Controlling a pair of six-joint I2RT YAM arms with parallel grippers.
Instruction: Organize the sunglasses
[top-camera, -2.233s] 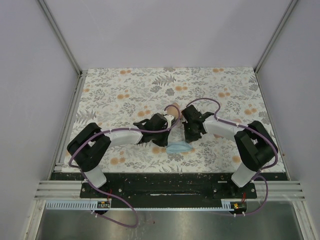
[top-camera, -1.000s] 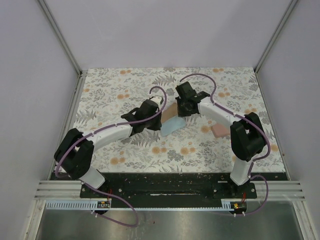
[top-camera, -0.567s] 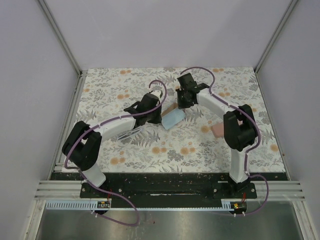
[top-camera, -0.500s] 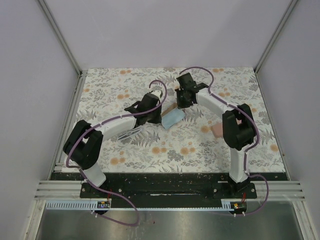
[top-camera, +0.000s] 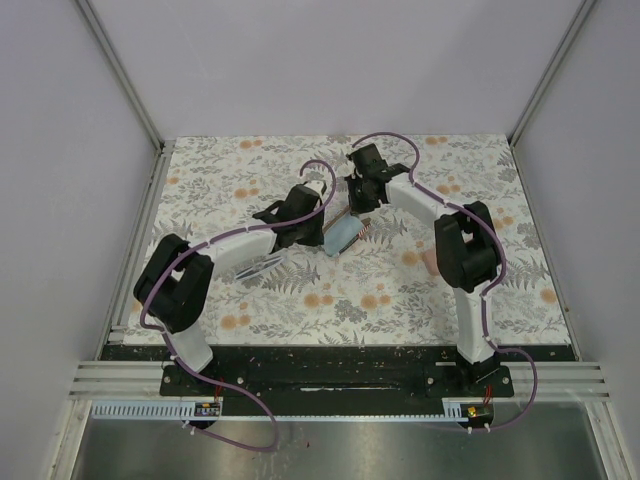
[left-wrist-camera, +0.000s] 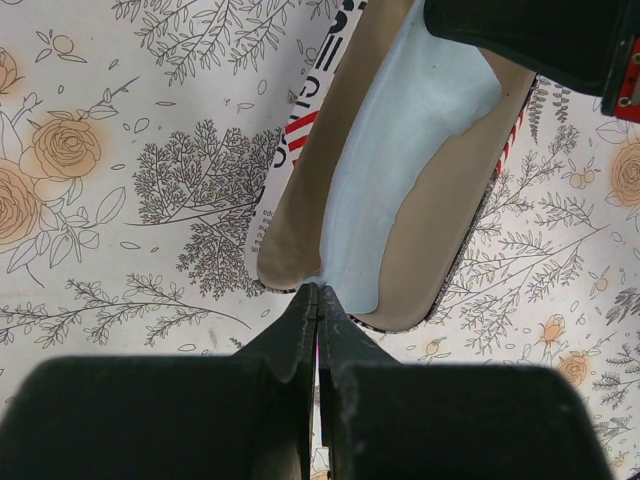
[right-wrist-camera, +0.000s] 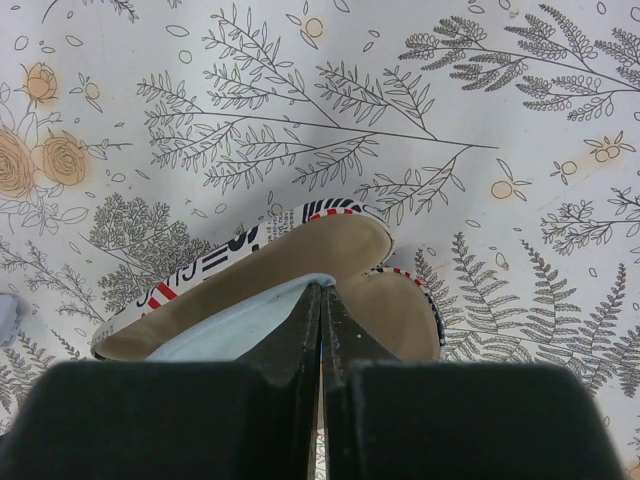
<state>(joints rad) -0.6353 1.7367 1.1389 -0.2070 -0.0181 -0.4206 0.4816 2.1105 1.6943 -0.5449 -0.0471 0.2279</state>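
Both jaws are shut on the pale blue cloth (left-wrist-camera: 400, 170) lying in the open flag-printed case (left-wrist-camera: 455, 230). The left gripper (left-wrist-camera: 318, 295) is at the case's end nearer the left arm and the right gripper (right-wrist-camera: 322, 290) at the opposite end, so the case's long axis runs between them. No sunglasses are seen. The black lettering on the case's side cannot be read.

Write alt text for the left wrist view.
The left end effector, shut, pinches the near corner of a pale blue cloth lying inside an open red-striped case with tan lining. The case rests on a floral tablecloth.
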